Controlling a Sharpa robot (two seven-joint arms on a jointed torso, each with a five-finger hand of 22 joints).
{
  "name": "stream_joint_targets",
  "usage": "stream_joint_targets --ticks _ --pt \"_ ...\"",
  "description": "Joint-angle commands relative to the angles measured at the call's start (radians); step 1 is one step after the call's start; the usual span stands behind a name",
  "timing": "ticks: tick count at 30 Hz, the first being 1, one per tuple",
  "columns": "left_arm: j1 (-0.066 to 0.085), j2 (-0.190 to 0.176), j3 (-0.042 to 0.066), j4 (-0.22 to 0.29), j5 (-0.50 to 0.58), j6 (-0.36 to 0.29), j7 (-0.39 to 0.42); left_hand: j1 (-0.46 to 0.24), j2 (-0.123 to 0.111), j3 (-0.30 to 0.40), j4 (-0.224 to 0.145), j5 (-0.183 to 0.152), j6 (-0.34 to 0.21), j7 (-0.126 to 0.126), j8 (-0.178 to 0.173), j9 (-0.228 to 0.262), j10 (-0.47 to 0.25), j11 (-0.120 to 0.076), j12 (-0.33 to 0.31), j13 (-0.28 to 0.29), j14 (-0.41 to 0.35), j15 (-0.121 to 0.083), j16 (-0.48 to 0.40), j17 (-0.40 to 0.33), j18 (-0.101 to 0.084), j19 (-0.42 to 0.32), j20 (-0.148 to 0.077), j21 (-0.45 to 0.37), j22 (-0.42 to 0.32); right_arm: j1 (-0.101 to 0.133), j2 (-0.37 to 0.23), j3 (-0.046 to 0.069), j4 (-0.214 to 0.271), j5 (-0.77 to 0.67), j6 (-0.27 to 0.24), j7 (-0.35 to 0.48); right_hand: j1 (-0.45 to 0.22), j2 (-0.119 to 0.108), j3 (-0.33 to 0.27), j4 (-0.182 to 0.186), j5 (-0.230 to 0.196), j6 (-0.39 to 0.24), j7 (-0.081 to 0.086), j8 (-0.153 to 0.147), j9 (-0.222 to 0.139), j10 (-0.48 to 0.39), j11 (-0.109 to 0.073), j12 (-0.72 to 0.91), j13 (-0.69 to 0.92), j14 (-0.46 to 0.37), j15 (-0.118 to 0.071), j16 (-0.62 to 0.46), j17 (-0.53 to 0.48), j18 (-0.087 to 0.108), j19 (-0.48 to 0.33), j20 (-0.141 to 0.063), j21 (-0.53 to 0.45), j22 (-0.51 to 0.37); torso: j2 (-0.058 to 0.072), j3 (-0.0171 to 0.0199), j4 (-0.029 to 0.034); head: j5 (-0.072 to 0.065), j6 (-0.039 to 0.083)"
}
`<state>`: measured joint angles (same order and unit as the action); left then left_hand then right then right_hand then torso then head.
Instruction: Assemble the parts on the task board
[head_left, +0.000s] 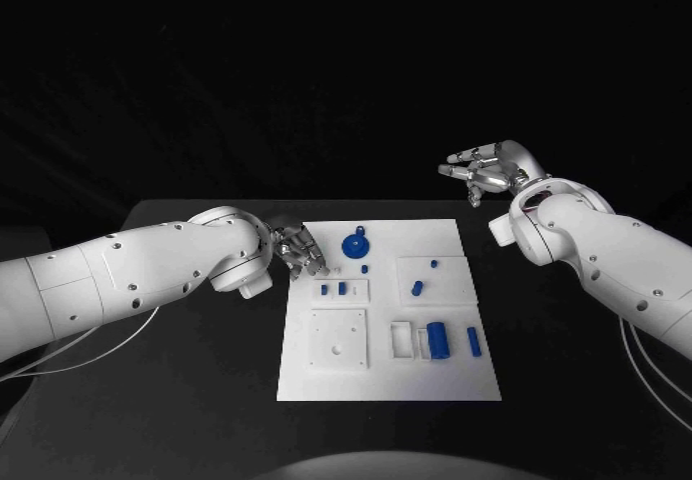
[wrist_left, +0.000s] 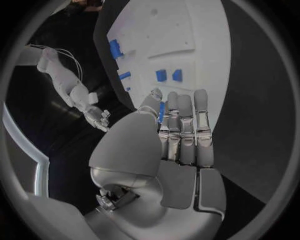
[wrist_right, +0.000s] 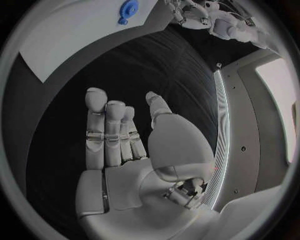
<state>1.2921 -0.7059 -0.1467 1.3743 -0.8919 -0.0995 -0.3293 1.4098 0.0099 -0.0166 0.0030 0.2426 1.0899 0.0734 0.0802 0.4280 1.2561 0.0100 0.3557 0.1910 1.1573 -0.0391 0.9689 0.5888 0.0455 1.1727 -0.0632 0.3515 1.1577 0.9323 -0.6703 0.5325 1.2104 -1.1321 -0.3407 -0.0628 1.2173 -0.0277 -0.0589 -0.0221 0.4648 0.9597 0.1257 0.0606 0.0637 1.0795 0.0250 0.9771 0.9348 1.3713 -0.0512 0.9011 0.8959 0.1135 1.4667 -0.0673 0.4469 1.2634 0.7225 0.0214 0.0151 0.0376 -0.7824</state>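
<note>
I see the task board (head_left: 389, 385) lying in the middle of the black table (head_left: 173, 400), with blue parts on it: a round disc piece (head_left: 355, 243) near its far edge, two small pieces (head_left: 333, 289) in a recess, a cylinder (head_left: 436, 340) and a slim bar (head_left: 472, 342) toward the near right. My left hand (head_left: 299, 250) hovers at the board's far left edge, fingers straight and close together, holding nothing. My right hand (head_left: 490, 168) hangs above the table, just off the board's far right corner, fingers extended and empty.
</note>
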Motion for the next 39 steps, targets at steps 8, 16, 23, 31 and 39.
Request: stream_joint_targets --ticks 8,16,23,31,39 --pt "0.004 0.072 -0.012 -0.032 -0.267 -0.24 0.353 0.074 0.007 0.085 -0.103 -0.062 0.024 0.034 -0.015 -0.243 0.019 0.042 -0.29 -0.13 0.048 0.016 0.028 -0.056 0.044 0.04 0.014 0.013 0.047 -0.001 0.001 0.0 -0.005 0.012 0.009 0.027 0.004 0.006 0.018 -0.017 0.008 0.013 -0.005 0.003 0.002 0.045 -0.013 -0.246 -0.246 0.002 -0.009 -0.028 -0.018 0.014 0.038 -0.011 -0.067 -0.028 0.001 -0.003 0.0002 -0.005 0.01" --pt "0.004 0.136 -0.043 -0.095 -0.462 -0.252 0.363 0.009 -0.056 0.186 -0.126 -0.08 0.014 0.016 -0.017 -0.335 -0.042 0.055 -0.295 -0.132 0.098 0.022 0.028 -0.09 0.067 0.057 0.027 0.029 0.09 -0.001 0.006 0.0 -0.009 0.016 0.012 0.036 -0.001 0.004 0.034 -0.024 0.007 0.018 -0.005 0.002 0.002 0.093 -0.012 -0.423 -0.419 -0.001 -0.008 -0.037 -0.041 0.013 0.038 -0.012 -0.109 -0.05 0.004 -0.004 -0.0033 -0.007 0.017" --pt "0.003 0.191 -0.069 -0.154 -0.58 -0.187 0.356 -0.009 -0.1 0.215 -0.104 -0.108 -0.013 0.016 -0.017 -0.36 -0.128 0.069 -0.297 -0.132 0.146 0.018 0.054 -0.099 0.074 0.088 0.028 0.031 0.104 -0.001 0.013 0.0 -0.009 0.017 0.013 0.039 -0.002 0.005 0.035 -0.025 0.007 0.021 -0.005 0.003 0.002 0.098 -0.011 -0.442 -0.443 -0.002 -0.008 -0.036 -0.044 0.013 0.038 -0.012 -0.113 -0.052 0.009 -0.0057 -0.0086 -0.002 0.022" --pt "0.001 0.22 -0.077 -0.19 -0.656 -0.103 0.347 0.007 -0.126 0.188 -0.067 -0.118 -0.028 0.013 -0.017 -0.361 -0.177 0.07 -0.296 -0.132 0.184 0.013 0.084 -0.105 0.08 0.118 0.026 0.033 0.131 -0.001 0.014 0.0 -0.005 0.018 0.017 0.039 -0.002 0.006 0.035 -0.025 0.012 0.03 -0.006 0.003 0.002 0.098 -0.011 -0.45 -0.457 -0.002 -0.008 -0.035 -0.047 0.014 0.038 -0.012 -0.115 -0.055 0.01 -0.0051 -0.0094 -0.005 0.022" --pt "-0.003 0.245 -0.084 -0.216 -0.718 -0.075 0.347 0.018 -0.129 0.174 -0.046 -0.112 -0.045 0.023 -0.016 -0.36 -0.179 0.078 -0.296 -0.132 0.182 0.03 0.096 -0.109 0.096 0.122 0.044 0.017 0.141 -0.001 0.016 0.0 0.003 0.017 0.022 0.036 -0.003 0.005 0.037 -0.025 0.013 0.022 -0.004 0.002 0.002 0.105 -0.009 -0.475 -0.485 -0.002 -0.007 -0.035 -0.05 0.014 0.038 -0.011 -0.118 -0.058 0.01 -0.0048 -0.0098 -0.007 0.021"
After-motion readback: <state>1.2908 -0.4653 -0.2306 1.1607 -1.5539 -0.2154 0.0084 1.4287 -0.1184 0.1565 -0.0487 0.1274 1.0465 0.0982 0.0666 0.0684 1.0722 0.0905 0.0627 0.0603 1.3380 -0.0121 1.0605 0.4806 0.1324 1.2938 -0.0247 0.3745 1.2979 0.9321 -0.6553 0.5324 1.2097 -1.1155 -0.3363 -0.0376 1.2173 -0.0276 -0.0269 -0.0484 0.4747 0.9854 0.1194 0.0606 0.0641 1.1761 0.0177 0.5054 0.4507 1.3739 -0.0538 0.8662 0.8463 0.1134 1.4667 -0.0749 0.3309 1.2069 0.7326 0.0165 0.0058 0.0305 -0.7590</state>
